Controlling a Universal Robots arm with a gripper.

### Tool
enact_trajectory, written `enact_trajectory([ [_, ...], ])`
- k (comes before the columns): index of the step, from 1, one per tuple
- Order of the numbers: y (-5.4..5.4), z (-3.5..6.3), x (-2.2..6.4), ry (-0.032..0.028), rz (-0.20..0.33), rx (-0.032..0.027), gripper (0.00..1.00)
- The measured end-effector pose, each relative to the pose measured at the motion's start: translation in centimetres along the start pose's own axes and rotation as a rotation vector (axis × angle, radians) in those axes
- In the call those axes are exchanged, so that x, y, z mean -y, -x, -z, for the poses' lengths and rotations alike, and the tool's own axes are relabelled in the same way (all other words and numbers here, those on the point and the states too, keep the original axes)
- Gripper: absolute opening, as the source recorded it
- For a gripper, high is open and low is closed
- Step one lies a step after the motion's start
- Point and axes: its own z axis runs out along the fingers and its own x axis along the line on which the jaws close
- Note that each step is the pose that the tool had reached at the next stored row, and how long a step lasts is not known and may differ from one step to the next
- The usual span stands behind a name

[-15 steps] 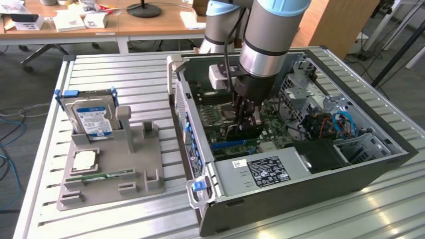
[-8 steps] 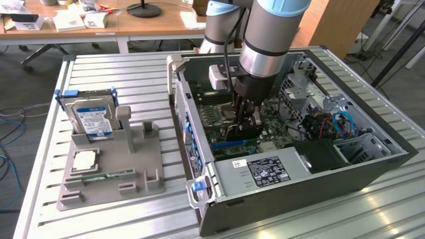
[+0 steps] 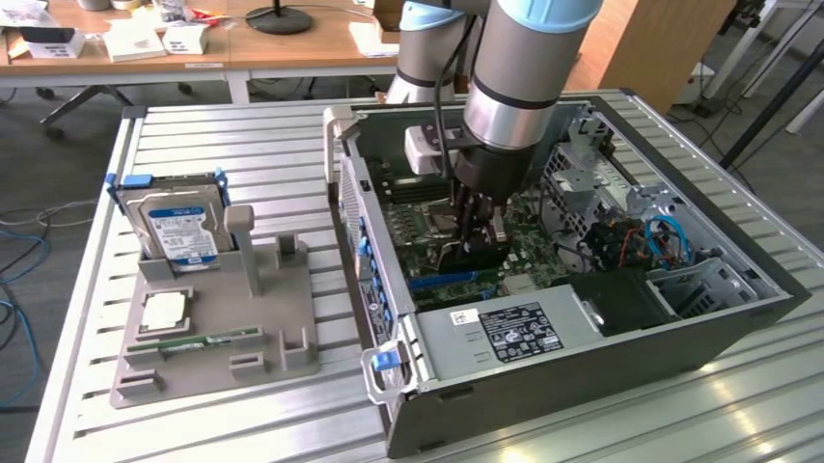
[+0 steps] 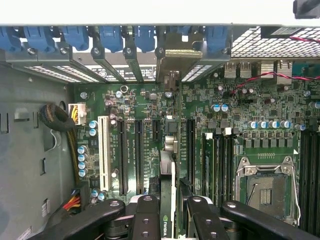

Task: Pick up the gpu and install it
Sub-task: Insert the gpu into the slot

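My gripper (image 3: 480,230) reaches down into the open computer case (image 3: 605,333) and is shut on the gpu (image 3: 466,257), a thin dark card held upright just above the green motherboard (image 3: 535,246). In the wrist view the gpu (image 4: 170,160) appears edge-on between my black fingers (image 4: 145,220), standing over a slot between two black expansion slots (image 4: 190,150). Its metal bracket (image 4: 175,57) sits at the case's rear slot openings, among the blue clips (image 4: 112,37). I cannot tell whether the card's edge is seated in the slot.
A grey fixture (image 3: 258,328) at the exterior view's left holds a blue-labelled hard drive (image 3: 178,227), a CPU chip (image 3: 165,311) and a RAM stick (image 3: 193,340). Inside the case are the power supply (image 3: 508,333), the empty CPU socket (image 4: 265,187), blue cables (image 3: 663,241) and drive cages.
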Motion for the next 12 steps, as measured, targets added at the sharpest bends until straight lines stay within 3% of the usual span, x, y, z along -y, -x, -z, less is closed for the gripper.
enact_trajectory([
  [12, 0.01, -0.22, -0.04, -0.0011, 0.003, 0.0003, 0.26],
])
